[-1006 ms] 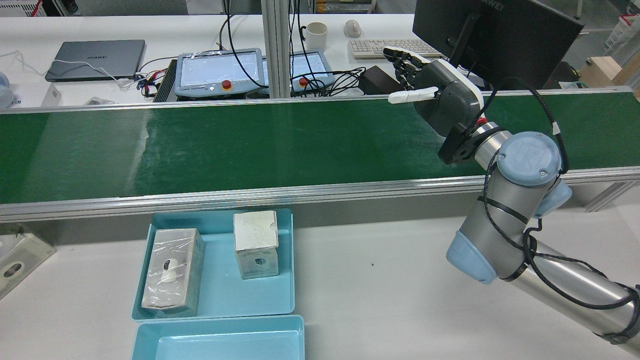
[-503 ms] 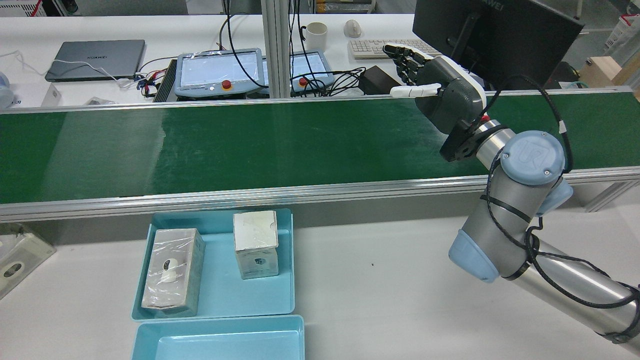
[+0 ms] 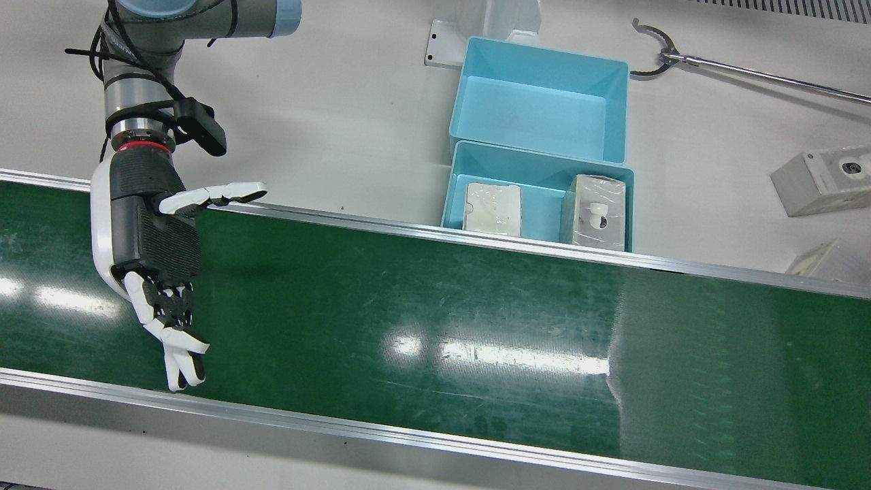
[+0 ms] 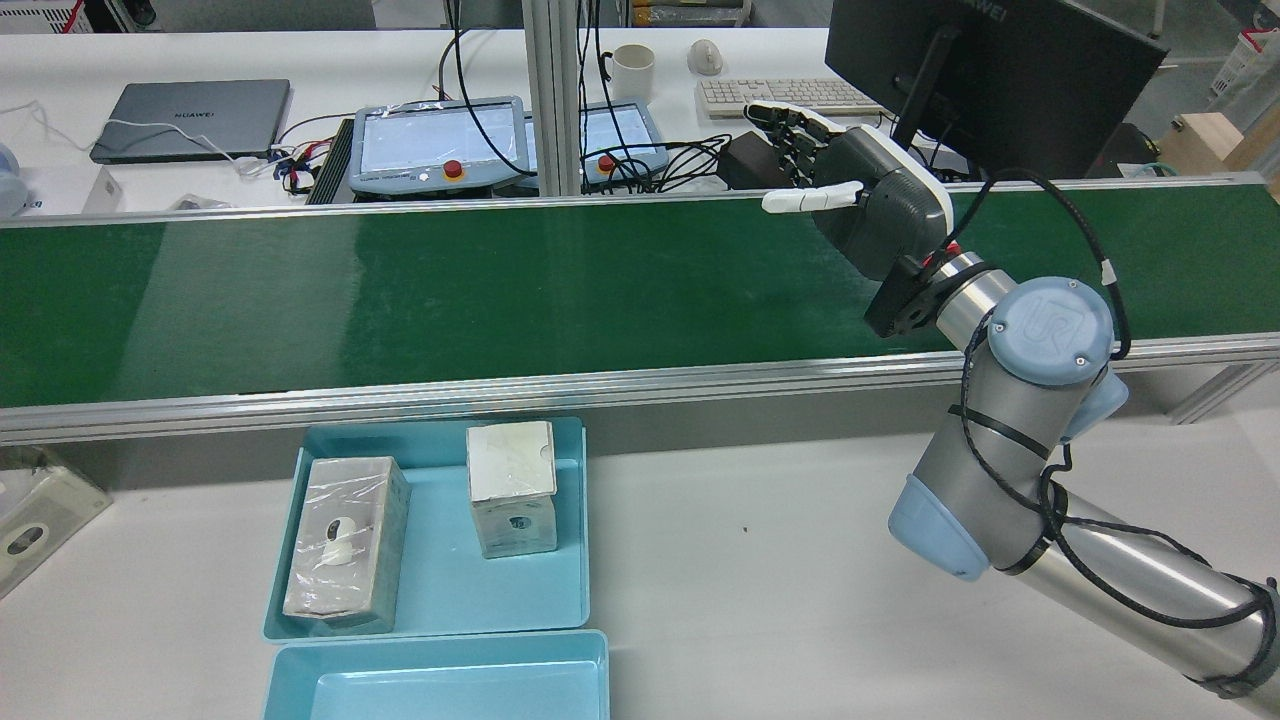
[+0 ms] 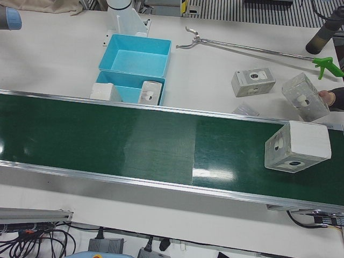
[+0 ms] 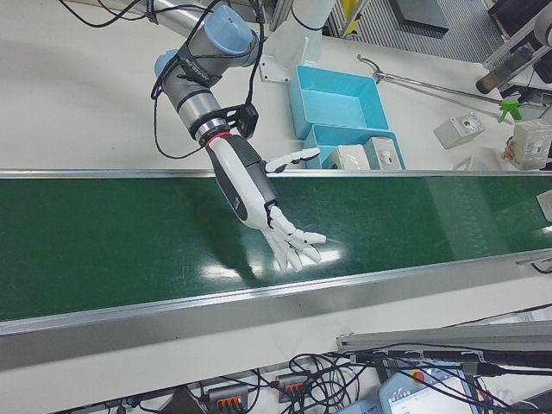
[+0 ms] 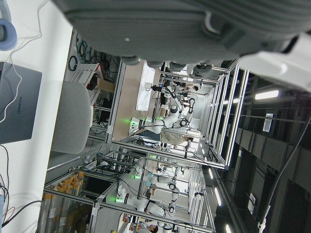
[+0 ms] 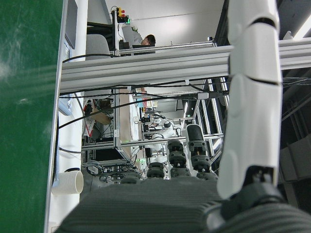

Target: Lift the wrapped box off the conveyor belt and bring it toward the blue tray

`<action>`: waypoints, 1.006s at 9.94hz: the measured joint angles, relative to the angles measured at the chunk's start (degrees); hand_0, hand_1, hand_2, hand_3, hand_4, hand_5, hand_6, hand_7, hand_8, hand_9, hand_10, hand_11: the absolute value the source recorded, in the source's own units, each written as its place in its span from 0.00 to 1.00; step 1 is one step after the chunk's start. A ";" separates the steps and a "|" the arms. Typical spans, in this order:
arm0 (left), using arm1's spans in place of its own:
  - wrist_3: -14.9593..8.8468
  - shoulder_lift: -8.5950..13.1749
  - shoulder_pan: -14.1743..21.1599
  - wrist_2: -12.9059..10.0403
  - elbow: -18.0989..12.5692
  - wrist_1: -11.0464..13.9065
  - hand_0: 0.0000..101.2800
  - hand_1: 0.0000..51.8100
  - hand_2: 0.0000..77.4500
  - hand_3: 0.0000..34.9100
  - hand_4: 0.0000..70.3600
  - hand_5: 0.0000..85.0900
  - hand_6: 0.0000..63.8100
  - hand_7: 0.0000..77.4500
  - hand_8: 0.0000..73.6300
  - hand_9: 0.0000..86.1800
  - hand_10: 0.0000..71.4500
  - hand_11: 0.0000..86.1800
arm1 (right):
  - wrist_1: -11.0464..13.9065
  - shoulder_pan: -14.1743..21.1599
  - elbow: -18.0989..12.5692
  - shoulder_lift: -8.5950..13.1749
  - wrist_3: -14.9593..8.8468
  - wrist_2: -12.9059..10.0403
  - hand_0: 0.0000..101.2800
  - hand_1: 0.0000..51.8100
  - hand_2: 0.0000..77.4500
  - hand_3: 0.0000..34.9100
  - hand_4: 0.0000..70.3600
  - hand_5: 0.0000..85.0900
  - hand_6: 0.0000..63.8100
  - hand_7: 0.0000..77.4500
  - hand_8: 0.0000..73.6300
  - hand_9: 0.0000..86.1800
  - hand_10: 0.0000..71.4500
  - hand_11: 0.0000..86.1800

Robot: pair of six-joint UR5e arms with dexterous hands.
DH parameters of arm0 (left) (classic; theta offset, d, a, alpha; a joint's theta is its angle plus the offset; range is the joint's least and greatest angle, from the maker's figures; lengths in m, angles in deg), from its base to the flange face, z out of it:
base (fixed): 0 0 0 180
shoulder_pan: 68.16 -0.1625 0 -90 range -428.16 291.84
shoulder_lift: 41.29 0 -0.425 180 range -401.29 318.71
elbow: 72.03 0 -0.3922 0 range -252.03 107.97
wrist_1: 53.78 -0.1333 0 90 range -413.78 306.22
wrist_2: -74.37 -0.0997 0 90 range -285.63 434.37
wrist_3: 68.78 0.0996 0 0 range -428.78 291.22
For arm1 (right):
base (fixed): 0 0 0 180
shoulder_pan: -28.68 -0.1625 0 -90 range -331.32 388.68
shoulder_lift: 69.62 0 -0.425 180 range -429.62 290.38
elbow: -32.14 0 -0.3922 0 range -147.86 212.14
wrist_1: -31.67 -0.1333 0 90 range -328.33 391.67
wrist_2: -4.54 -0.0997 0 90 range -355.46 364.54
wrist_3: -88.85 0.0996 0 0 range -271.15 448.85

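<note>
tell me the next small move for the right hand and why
Probably hold the right hand open and low over the conveyor belt. It holds nothing, its fingers spread, and the belt near it is bare. The only wrapped box on the belt sits at the far end in the left-front view. Moving in on it only once it comes closer seems sensible.

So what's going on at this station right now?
The right hand hangs open over the green conveyor belt, holding nothing. A wrapped box sits on the belt's far end from it. Two wrapped boxes already lie in the blue tray beside the belt. The left hand is seen only from its own camera.
</note>
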 joint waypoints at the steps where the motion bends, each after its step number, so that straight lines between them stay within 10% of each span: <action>1: 0.00 0.00 0.00 0.00 0.00 0.00 0.00 0.00 0.01 0.00 0.00 0.01 0.01 0.01 0.01 0.00 0.01 0.01 | -0.05 0.26 0.36 0.05 0.01 -0.06 0.47 0.28 0.12 0.00 0.12 0.27 0.06 0.05 0.03 0.06 0.00 0.01; 10: 0.00 0.00 0.00 0.00 0.00 0.00 0.00 0.00 0.01 0.00 0.00 0.01 0.01 0.01 0.01 0.00 0.01 0.01 | -0.13 0.61 0.14 0.11 0.97 -0.48 0.47 0.28 0.12 0.00 0.13 0.27 0.06 0.04 0.02 0.06 0.00 0.01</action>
